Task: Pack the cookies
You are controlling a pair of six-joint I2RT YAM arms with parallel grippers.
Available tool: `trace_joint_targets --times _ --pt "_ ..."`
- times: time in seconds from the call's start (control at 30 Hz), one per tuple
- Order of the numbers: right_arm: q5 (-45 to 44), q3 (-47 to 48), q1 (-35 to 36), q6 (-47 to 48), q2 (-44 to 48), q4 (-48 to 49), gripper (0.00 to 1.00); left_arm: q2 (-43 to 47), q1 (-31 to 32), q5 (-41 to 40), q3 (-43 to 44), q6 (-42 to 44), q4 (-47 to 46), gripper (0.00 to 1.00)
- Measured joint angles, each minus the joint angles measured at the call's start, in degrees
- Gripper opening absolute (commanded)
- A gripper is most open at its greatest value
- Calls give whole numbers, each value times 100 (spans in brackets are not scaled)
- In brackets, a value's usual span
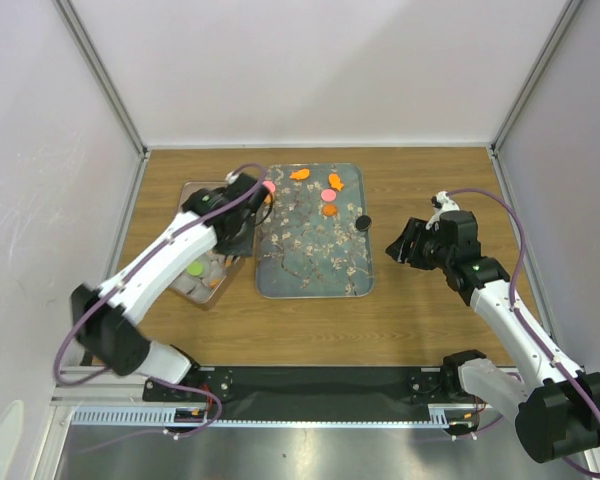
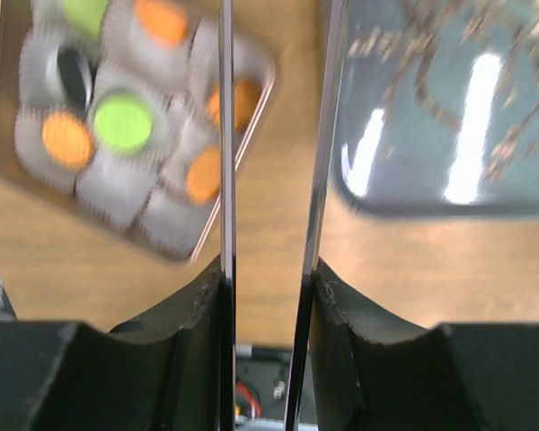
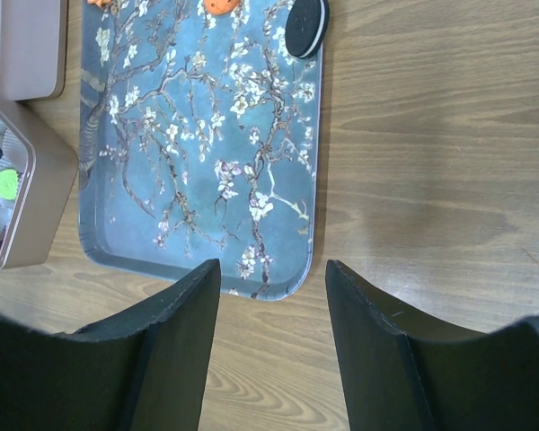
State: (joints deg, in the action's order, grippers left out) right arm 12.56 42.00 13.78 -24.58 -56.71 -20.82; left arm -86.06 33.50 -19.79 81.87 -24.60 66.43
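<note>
Cookies (image 1: 328, 194): several loose at far end of tray (image 1: 315, 260), others in paper cups in tin (image 3: 40, 189). Left gripper (image 1: 260, 192) between tin and tray, jaws narrowly parted. Pink disc (image 1: 269, 186) on tray, away from its tip; cookie held or not, cannot tell. Right gripper (image 3: 274, 268) part open, empty, above surface (image 1: 410, 310). Likely step: seat disc flat in empty cup (image 2: 108, 184), release low. Discs flat, no long axis. Fish piece (image 1: 300, 174) runs left-right. Black cookie (image 3: 306, 25) tilted on tray rim.

The left arm (image 1: 165, 262) and right arm (image 1: 508, 318) are each built from white tubular links joined by black cylindrical joint housings. A purple cable (image 1: 480, 191) runs outside each arm. A green indicator lamp (image 1: 477, 266) is lit near each wrist. The left gripper (image 2: 269, 135) carries thin flat fingers on black mounts. The right gripper (image 3: 271, 269) has broad matte-black fingers.
</note>
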Motion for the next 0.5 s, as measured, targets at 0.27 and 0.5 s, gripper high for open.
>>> trace_joint_targets --times 0.27,0.5 --pt "48 0 66 0 -17 15 57 1910 -92 -11 -1333 -466 507 41" --pt "87 0 79 -2 -90 17 56 3021 -407 98 -2225 -820 1001 41"
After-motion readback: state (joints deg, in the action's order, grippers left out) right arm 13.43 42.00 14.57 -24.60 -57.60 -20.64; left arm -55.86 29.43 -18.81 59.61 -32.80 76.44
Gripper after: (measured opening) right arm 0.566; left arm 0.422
